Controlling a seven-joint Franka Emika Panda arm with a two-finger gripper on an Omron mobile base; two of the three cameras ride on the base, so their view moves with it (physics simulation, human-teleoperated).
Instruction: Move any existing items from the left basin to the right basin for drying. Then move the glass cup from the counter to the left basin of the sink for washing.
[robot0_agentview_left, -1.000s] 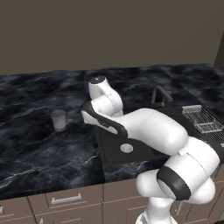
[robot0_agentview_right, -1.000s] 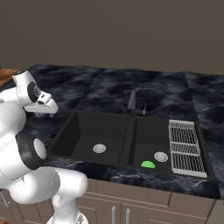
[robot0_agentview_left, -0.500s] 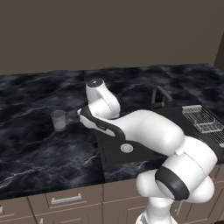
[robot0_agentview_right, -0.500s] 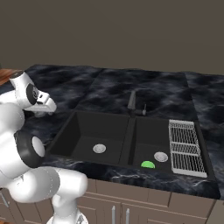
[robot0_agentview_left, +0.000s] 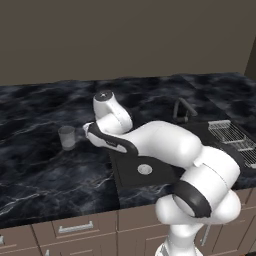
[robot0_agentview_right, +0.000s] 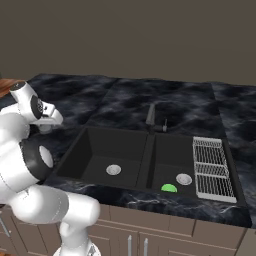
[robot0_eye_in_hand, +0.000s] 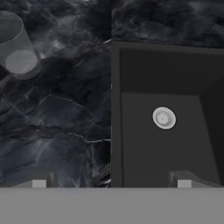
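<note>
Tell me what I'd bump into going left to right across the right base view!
The robot's white arm → left basin's silver drain → dark faucet → green lump → right basin's drain → silver wire rack.

Two base views flank the sink (robot0_agentview_right: 150, 160); hand view looks down close

A plain brown wall (robot0_agentview_left: 125, 40) backs the scene, and beige cabinets (robot0_agentview_left: 75, 232) with silver handles (robot0_agentview_left: 75, 228) sit below, evenly lit.
</note>
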